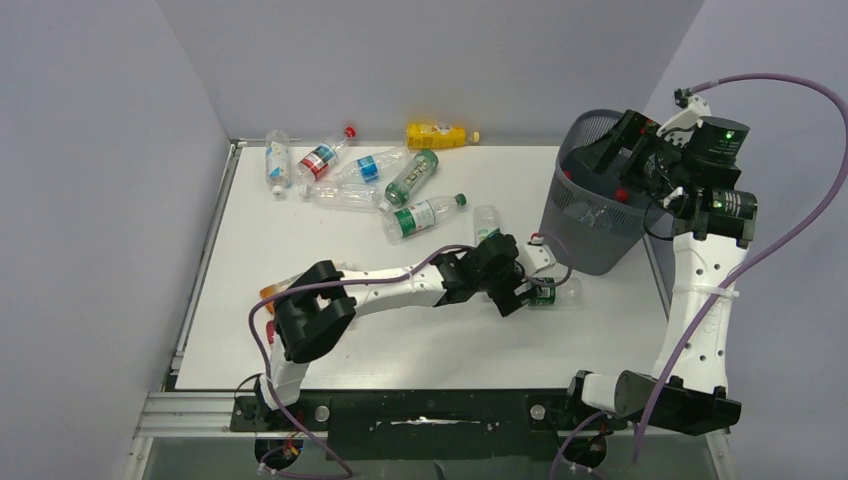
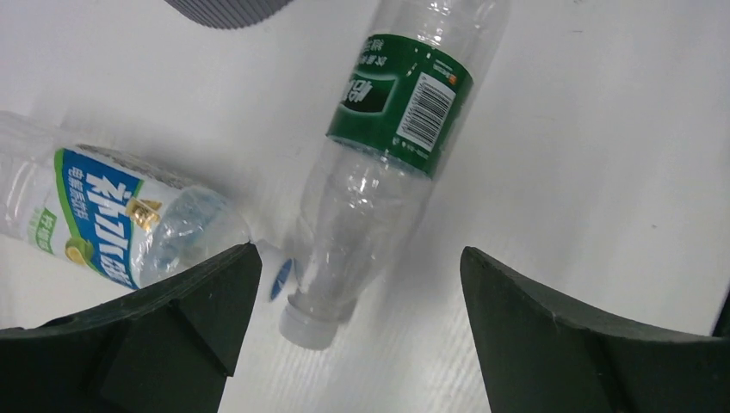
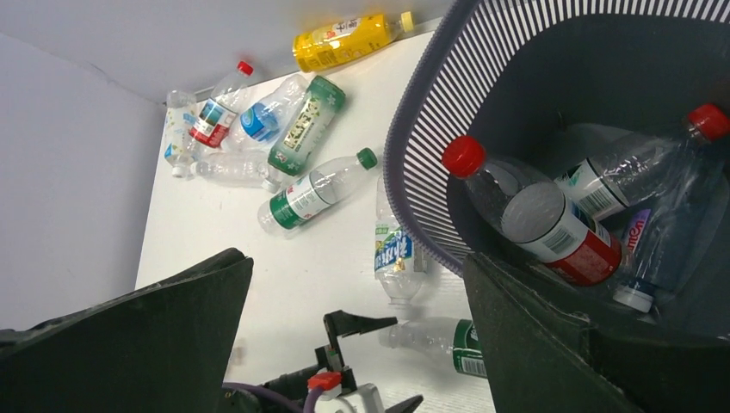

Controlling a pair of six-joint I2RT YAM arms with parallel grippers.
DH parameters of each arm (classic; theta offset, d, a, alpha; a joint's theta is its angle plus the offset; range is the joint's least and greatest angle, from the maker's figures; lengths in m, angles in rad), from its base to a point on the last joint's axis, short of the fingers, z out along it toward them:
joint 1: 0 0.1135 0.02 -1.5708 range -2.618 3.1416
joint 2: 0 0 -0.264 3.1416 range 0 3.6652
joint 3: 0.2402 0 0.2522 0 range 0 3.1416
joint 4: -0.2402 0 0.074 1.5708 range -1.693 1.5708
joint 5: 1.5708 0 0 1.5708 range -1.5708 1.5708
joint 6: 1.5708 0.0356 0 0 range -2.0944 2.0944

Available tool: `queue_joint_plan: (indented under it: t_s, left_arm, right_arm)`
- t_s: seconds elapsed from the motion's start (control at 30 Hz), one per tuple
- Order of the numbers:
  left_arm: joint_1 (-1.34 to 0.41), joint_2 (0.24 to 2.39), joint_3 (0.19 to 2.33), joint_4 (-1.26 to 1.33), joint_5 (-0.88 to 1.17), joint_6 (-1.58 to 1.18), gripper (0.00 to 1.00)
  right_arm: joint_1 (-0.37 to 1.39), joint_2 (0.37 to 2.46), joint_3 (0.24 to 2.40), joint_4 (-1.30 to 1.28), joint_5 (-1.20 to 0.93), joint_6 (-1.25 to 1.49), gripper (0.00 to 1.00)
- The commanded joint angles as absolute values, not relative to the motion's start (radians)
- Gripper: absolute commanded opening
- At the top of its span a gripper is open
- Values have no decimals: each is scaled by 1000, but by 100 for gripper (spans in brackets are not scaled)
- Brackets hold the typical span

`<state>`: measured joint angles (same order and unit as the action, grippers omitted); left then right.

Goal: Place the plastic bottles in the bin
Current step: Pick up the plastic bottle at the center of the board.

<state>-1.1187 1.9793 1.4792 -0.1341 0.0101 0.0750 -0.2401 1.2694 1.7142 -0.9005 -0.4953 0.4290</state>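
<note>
My left gripper point(image 1: 527, 284) is open and empty, low over the table, its jaws on either side of the white-capped neck of a clear green-label bottle point(image 2: 387, 163) lying near the bin's base point(image 1: 556, 292). A blue-label bottle point(image 2: 112, 215) lies just to its left. My right gripper point(image 1: 607, 162) is open and empty above the dark grey mesh bin point(image 1: 590, 245). In the right wrist view the bin point(image 3: 430, 129) holds a red-label bottle point(image 3: 559, 232) and other bottles point(image 3: 637, 172).
Several bottles lie at the table's back: a yellow one point(image 1: 437, 134), a red-label one point(image 1: 325, 158), green-label ones point(image 1: 412, 177) and clear ones point(image 1: 340, 195). An orange bottle point(image 1: 273, 291) lies by the left arm's elbow. Walls close in on the left and back.
</note>
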Motion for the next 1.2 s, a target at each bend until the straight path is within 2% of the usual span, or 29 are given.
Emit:
queue_joint_plan:
  t_s: [0.0, 0.43, 0.53, 0.6, 0.8, 0.87, 1.17]
  left_arm:
    - [-1114, 2050, 1562, 1, -20, 211, 87]
    - [-1107, 2198, 1638, 9, 44, 252, 89]
    - [-1112, 2183, 1603, 15, 40, 231, 86]
    - [-1112, 2161, 1561, 30, 30, 210, 79]
    - [-1112, 2109, 1502, 5, 21, 135, 29]
    - [-1113, 2085, 1484, -3, 26, 111, 25]
    - [-1113, 1814, 1296, 18, -30, -11, 25]
  right_arm:
    - [-234, 1230, 1708, -904, -489, 423, 100]
    - [-233, 1219, 1691, -925, -485, 403, 99]
    - [-232, 1207, 1672, -921, -485, 404, 99]
    - [-232, 1198, 1654, -916, -488, 406, 99]
    - [-230, 1176, 1612, -901, -493, 417, 99]
    - [-230, 1169, 1605, -900, -495, 418, 99]
    - [-230, 1148, 1606, -913, -500, 423, 99]
